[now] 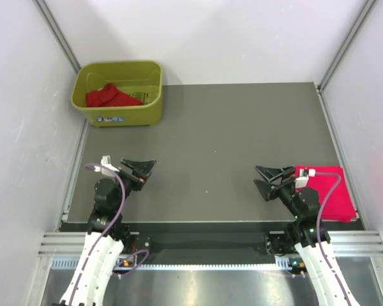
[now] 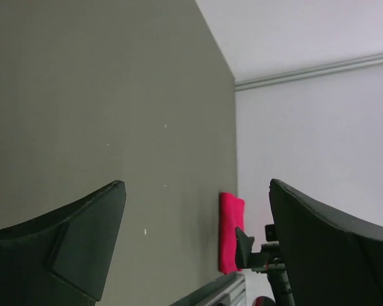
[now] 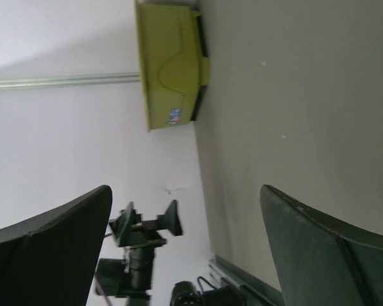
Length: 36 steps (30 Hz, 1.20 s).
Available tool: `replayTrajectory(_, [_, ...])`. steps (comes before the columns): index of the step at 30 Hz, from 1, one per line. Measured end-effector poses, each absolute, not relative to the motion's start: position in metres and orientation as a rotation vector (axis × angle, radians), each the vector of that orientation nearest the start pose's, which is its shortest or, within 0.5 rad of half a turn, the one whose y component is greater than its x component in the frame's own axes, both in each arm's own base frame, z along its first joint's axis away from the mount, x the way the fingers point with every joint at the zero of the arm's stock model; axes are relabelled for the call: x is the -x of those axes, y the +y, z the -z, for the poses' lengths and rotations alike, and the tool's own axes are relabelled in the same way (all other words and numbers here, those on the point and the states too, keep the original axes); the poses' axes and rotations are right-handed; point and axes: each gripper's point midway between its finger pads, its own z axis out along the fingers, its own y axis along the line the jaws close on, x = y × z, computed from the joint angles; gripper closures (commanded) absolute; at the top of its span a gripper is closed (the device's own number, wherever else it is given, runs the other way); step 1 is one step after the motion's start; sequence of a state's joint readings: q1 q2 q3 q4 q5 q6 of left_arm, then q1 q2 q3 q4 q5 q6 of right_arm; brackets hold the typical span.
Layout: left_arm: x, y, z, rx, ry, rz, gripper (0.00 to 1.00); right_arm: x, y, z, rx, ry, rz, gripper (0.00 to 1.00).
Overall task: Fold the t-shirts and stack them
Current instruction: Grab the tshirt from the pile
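A deep red t-shirt (image 1: 110, 97) lies crumpled inside the olive-green basket (image 1: 150, 105) at the back left. A brighter pinkish red t-shirt (image 1: 332, 197) lies folded flat at the table's right front edge; it also shows in the left wrist view (image 2: 228, 229). My left gripper (image 1: 142, 172) is open and empty, held above the table's front left. My right gripper (image 1: 268, 178) is open and empty, just left of the folded shirt. In the wrist views each gripper (image 2: 198, 242) (image 3: 185, 248) has its jaws wide apart with nothing between them.
The dark grey table (image 1: 223, 134) is bounded by white walls with metal rails on the left and right. The basket shows in the right wrist view (image 3: 169, 64) against the back wall. The left arm (image 3: 140, 242) shows across from the right wrist.
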State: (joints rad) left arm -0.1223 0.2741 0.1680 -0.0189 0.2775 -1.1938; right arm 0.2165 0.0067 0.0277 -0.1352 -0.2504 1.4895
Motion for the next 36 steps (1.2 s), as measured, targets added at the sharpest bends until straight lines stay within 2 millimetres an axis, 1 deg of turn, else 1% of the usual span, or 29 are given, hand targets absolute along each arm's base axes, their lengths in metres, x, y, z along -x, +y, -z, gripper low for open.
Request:
replayTrajectory(2, [-0.238, -0.112, -0.177, 0.746, 1.73, 1.141, 0.01, -0.209, 0.128, -0.138, -0.986, 1.692, -1.38, 0.0])
replayTrajectory(5, [-0.252, -0.105, -0.192, 0.771, 1.783, 1.043, 0.01, -0.21, 0.122, -0.125, -0.986, 1.723, -1.297, 0.0])
replayTrajectory(8, [-0.272, -0.098, -0.217, 0.785, 1.82, 0.945, 0.01, -0.212, 0.117, -0.119, -0.948, 1.737, -1.22, 0.0])
replayTrajectory(10, [-0.286, -0.098, -0.237, 0.738, 1.838, 0.908, 0.01, -0.212, 0.113, -0.114, -0.915, 1.757, -1.16, 0.0])
replayTrajectory(12, [-0.303, -0.1, -0.249, 0.678, 1.851, 0.884, 0.01, -0.211, 0.11, -0.109, -0.896, 1.796, -1.099, 0.0])
replayTrajectory(14, [-0.321, -0.103, -0.252, 0.632, 1.87, 0.866, 0.01, -0.21, 0.106, -0.109, -0.865, 1.838, -1.031, 0.0])
replayTrajectory(15, [-0.331, -0.104, -0.249, 0.619, 1.899, 0.841, 0.01, -0.21, 0.105, -0.111, -0.845, 1.852, -1.003, 0.0])
replayTrajectory(17, [-0.353, -0.103, -0.253, 0.592, 1.936, 0.791, 0.05, -0.21, 0.101, -0.118, -0.797, 1.869, -0.951, 0.0])
replayTrajectory(18, [-0.372, -0.1, -0.26, 0.56, 1.944, 0.741, 0.06, -0.21, 0.1, -0.125, -0.759, 1.872, -0.922, 0.0])
replayTrajectory(19, [-0.385, -0.096, -0.282, 0.514, 1.911, 0.697, 0.07, -0.211, 0.098, -0.131, -0.73, 1.872, -0.898, 0.0])
replayTrajectory(20, [-0.409, -0.093, -0.281, 0.492, 1.931, 0.638, 0.09, -0.212, 0.096, -0.139, -0.699, 1.87, -0.873, 0.0])
replayTrajectory(21, [-0.429, -0.087, -0.291, 0.459, 1.929, 0.573, 0.09, -0.214, 0.094, -0.146, -0.667, 1.865, -0.85, 0.0])
replayTrajectory(22, [-0.452, -0.078, -0.306, 0.418, 1.915, 0.492, 0.1, -0.215, 0.092, -0.153, -0.633, 1.86, -0.821, 0.0])
replayTrajectory(24, [-0.493, -0.061, -0.331, 0.342, 1.865, 0.361, 0.1, -0.218, 0.089, -0.161, -0.586, 1.859, -0.778, 0.0])
replayTrajectory(25, [-0.507, -0.053, -0.34, 0.315, 1.846, 0.306, 0.1, -0.219, 0.088, -0.163, -0.568, 1.861, -0.76, 0.0])
replayTrajectory(26, [-0.522, -0.042, -0.344, 0.29, 1.843, 0.241, 0.1, -0.22, 0.087, -0.165, -0.546, 1.865, -0.738, 0.0])
replayTrajectory(28, [-0.546, -0.023, -0.342, 0.255, 1.852, 0.137, 0.09, -0.223, 0.085, -0.165, -0.517, 1.876, -0.705, 0.0])
replayTrajectory(29, [-0.56, -0.012, -0.337, 0.243, 1.86, 0.081, 0.08, -0.224, 0.084, -0.165, -0.502, 1.885, -0.687, 0.0])
replayTrajectory(31, [-0.58, 0.006, -0.318, 0.23, 1.891, -0.014, 0.05, -0.228, 0.083, -0.162, -0.48, 1.905, -0.649, 0.0])
replayTrajectory(33, [-0.596, 0.025, -0.286, 0.228, 1.941, -0.116, 0.02, -0.233, 0.08, -0.159, -0.466, 1.926, -0.611, 0.0])
replayTrajectory(36, [-0.609, 0.055, -0.227, 0.218, 2.034, -0.266, 0.02, -0.242, 0.078, -0.158, -0.451, 1.955, -0.559, 0.0])
